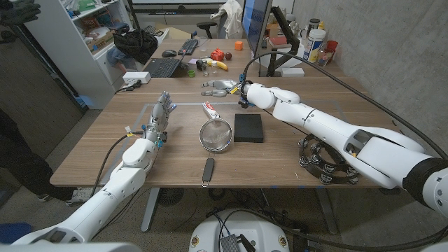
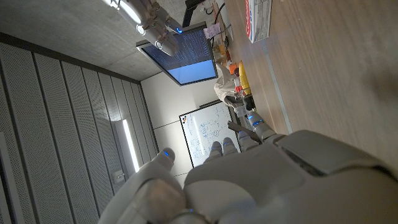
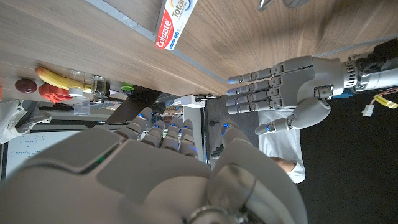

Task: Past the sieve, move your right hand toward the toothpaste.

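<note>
Overhead, the head view counts one sieve (image 1: 215, 134), one toothpaste (image 1: 209, 108) box, one black block (image 1: 248, 127), one dark pen-like tool (image 1: 208, 171) and one tambourine (image 1: 319, 159) on the wooden tabletop (image 1: 105, 143). The toothpaste lies just beyond the sieve, toward the far edge. The right hand (image 1: 222, 87) hangs past the sieve, near the toothpaste, fingers stretched and released around nothing. The left hand (image 1: 162, 112) hovers edge-down at the left side, fingers apart, holding nothing. A second desk behind carries a keyboard (image 1: 162, 67), a banana (image 1: 220, 64) and small clutter too tiny to name; a shelf stands at the left.

From the left wrist view, the left hand's back (image 2: 267, 180) sits in front, the toothpaste (image 2: 259, 18) is cut off at the frame edge, and a monitor (image 2: 189, 56) and whiteboard (image 2: 208, 130) show behind.

From the right wrist view, the right hand's (image 3: 155, 168) fingers (image 3: 174, 134) reach out uncurled, the toothpaste (image 3: 176, 22) lies partly cropped on the wood, and the left hand (image 3: 286, 84) shows spread open.
</note>
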Motion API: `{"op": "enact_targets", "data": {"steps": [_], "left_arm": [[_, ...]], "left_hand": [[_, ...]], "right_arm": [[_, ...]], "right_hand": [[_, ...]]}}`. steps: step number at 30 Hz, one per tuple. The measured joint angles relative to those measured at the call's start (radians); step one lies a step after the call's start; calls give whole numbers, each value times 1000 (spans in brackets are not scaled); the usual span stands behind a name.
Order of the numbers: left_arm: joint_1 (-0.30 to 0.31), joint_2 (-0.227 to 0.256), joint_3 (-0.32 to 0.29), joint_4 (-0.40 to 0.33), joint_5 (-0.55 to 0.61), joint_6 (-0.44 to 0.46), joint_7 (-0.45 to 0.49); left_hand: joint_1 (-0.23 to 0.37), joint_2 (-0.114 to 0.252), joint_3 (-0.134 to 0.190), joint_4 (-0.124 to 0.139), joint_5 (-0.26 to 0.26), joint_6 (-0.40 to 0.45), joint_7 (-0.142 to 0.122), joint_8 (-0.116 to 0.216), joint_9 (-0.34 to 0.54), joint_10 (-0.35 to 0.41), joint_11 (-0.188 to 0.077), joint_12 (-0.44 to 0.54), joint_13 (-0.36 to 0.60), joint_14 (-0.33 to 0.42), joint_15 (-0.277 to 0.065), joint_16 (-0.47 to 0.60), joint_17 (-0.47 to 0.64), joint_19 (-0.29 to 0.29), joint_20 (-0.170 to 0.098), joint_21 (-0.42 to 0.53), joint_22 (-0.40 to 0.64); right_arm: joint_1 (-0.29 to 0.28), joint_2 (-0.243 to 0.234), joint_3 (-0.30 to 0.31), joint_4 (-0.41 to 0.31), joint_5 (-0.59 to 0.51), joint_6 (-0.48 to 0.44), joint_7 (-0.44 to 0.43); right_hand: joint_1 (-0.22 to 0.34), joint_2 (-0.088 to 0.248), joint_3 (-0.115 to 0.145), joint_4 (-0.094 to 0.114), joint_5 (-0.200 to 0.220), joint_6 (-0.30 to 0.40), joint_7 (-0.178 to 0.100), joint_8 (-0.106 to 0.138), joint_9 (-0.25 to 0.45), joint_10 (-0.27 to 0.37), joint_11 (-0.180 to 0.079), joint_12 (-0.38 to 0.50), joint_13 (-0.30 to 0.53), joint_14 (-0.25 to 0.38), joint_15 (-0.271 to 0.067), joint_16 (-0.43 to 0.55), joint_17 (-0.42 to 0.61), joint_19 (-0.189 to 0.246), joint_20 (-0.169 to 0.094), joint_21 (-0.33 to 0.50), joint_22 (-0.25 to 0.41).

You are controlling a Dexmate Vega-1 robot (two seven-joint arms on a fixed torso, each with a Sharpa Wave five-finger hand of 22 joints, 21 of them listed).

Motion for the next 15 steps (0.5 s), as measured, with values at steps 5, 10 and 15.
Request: {"op": "enact_targets", "data": {"steps": [5,10,15], "left_arm": [[0,0,-1,6,0,-2,-4],[-2,0,-1,12,-1,-5,-7],[-5,1,-2,20,-2,-7,-12]], "left_hand": [[0,0,0,0,0,0,0,0,0,0,0,0,0,0,0,0,0,0,0,0,0],[0,0,0,0,0,0,0,0,0,0,0,0,0,0,0,0,0,0,0,0,0],[0,0,0,0,0,0,0,0,0,0,0,0,0,0,0,0,0,0,0,0,0]], "right_arm": [[9,11,-9,17,-6,2,0],[17,20,-18,34,-10,3,0],[28,32,-28,57,-15,5,-2]], "right_hand": [[0,0,-3,-3,0,0,0,0,0,0,0,0,0,0,0,0,0,0,0,0,0],[0,0,-4,-4,0,0,0,0,0,0,0,0,0,0,0,0,0,0,0,-8,0],[0,0,-4,-4,0,0,0,0,0,0,0,0,0,0,0,0,0,0,0,-8,0]]}}
